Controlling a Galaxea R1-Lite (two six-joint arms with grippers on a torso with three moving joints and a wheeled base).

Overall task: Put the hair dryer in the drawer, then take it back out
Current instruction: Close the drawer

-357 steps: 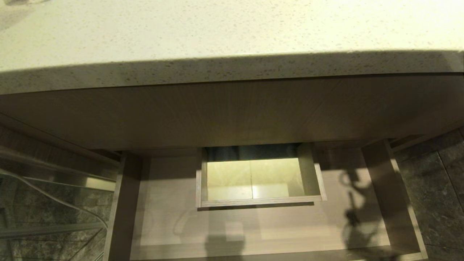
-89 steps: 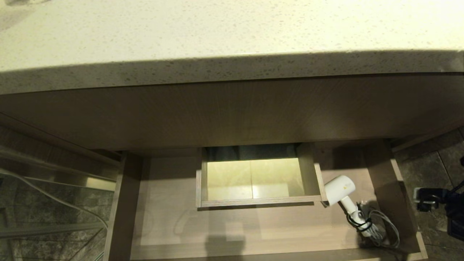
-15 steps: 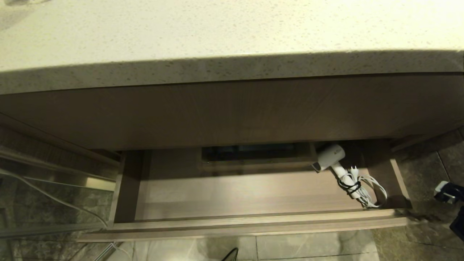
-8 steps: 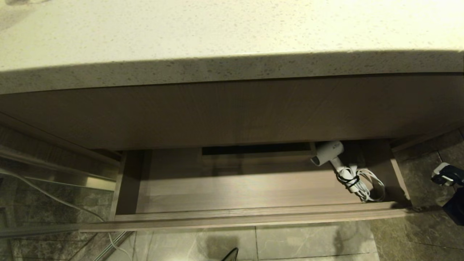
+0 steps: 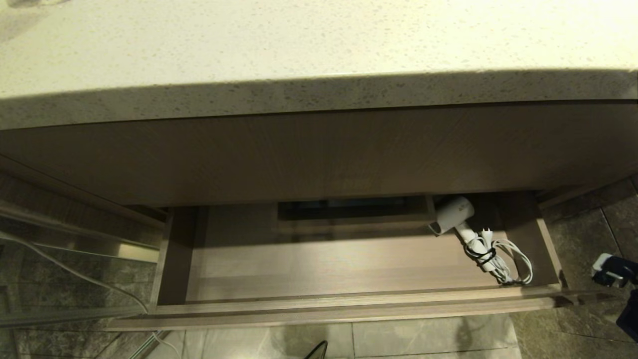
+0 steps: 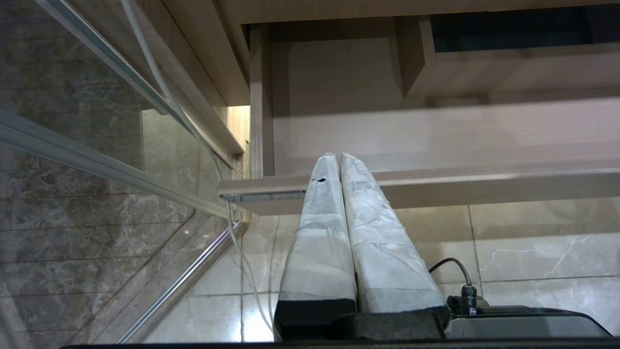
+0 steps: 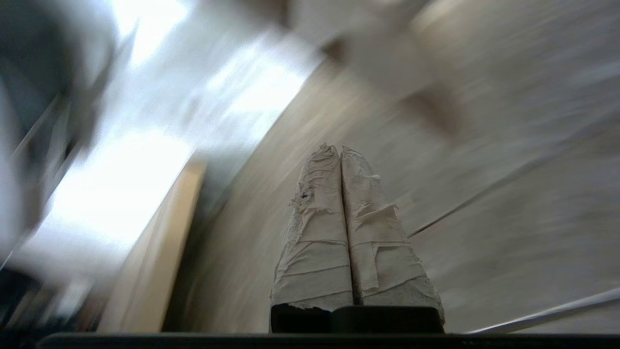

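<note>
White hair dryer [image 5: 454, 213] lies in the right back corner of the half-open wooden drawer [image 5: 329, 306], cord bundle beside it. Right end effector [image 7: 341, 151] is closed on nothing, off the drawer's right end. Left end effector [image 6: 339, 157] hangs closed, empty, before the drawer front.

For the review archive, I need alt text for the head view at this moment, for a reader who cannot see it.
A white hair dryer with its bundled cord lies at the right end of a wide, partly open wood-grain drawer beneath a speckled countertop. The right gripper shows at the right edge, off the drawer, over the tiled floor.
</note>
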